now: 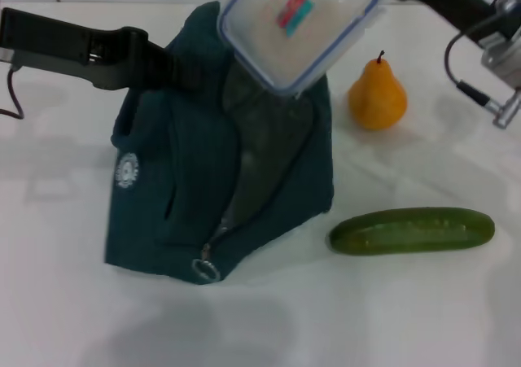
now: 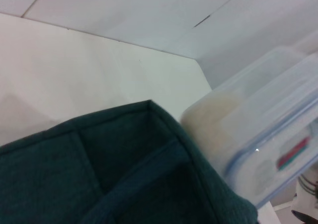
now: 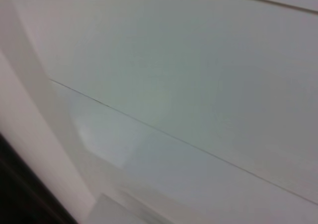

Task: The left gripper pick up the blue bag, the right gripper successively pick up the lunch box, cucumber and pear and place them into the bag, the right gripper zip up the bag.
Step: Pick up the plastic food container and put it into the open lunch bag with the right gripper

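On the white desk point(image 1: 65, 302) the large dark teal-blue fabric bag point(image 1: 187, 196) stood toward the far edge, its mouth gaping and the ring zip pull point(image 1: 205, 269) hanging at its near end. The left claw point(image 1: 175, 67) came in from the left edge and pinched the bag's far upper rim, holding it up. The clear rectangular plastic lunch box point(image 1: 301, 25) with its blue-rimmed lid hung tilted above the bag's opening, its lower corner not yet inside; the right claw at its far end lay outside the head view, so its grip could not be told. The orange-yellow pear point(image 1: 378, 94) stood upright beside the bag toward the right edge, and the long dark green cucumber point(image 1: 412, 230) lay nearer the front edge.
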